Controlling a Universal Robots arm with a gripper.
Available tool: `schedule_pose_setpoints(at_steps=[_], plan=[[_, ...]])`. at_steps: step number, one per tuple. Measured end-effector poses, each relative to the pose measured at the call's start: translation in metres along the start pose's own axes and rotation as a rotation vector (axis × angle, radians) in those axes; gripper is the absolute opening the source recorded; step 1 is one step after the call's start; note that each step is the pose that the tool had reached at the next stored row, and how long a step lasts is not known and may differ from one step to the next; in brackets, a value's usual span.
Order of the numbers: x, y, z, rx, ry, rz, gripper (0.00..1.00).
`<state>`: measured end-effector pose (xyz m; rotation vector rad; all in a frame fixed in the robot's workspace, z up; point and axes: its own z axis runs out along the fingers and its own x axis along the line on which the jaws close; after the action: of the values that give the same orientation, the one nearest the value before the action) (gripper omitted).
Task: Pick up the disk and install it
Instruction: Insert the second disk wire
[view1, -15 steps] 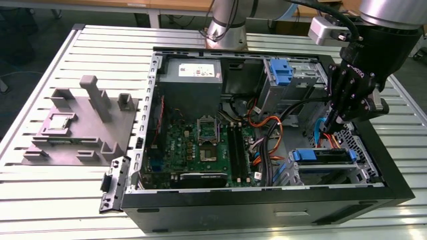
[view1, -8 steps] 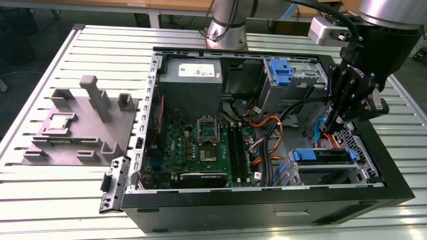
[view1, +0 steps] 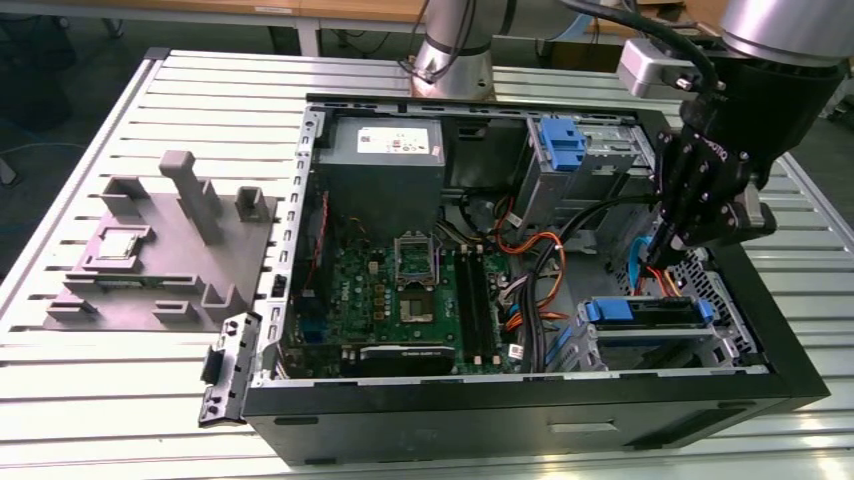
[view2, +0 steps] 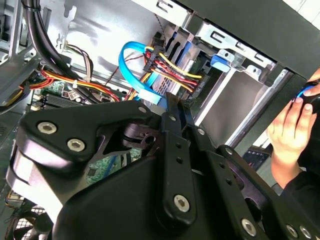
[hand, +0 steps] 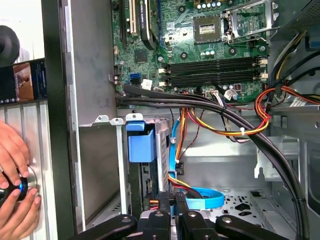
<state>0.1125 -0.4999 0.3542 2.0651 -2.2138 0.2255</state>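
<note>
The pincer (view1: 667, 262) has its fingers pressed together inside the computer case (view1: 400, 420), just beside the blue-framed disk (hand: 150, 165) sitting in its bay.

The arm (view1: 781, 40) is silver-grey above a matte black wrist, with black cables looping at upper right. The gripper (view2: 172, 112) is black, its jointed links fastened by round silver screws.
</note>
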Motion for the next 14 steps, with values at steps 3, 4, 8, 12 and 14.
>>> schedule_pose_setpoints(at_steps=[3, 4, 8, 12, 14], plan=[[0.0054, 0.0001, 0.0019, 0.0011, -0.0092, 0.001, 0.16], [0.007, 0.0002, 0.0026, 0.0018, -0.011, 0.001, 0.16], [0.0104, 0.0016, 0.005, 0.0066, -0.0164, 0.002, 0.16], [0.0111, 0.0032, 0.0079, 0.014, -0.0181, 0.003, 0.16], [0.0113, 0.0037, 0.0096, 0.0166, -0.0184, 0.003, 0.16]])
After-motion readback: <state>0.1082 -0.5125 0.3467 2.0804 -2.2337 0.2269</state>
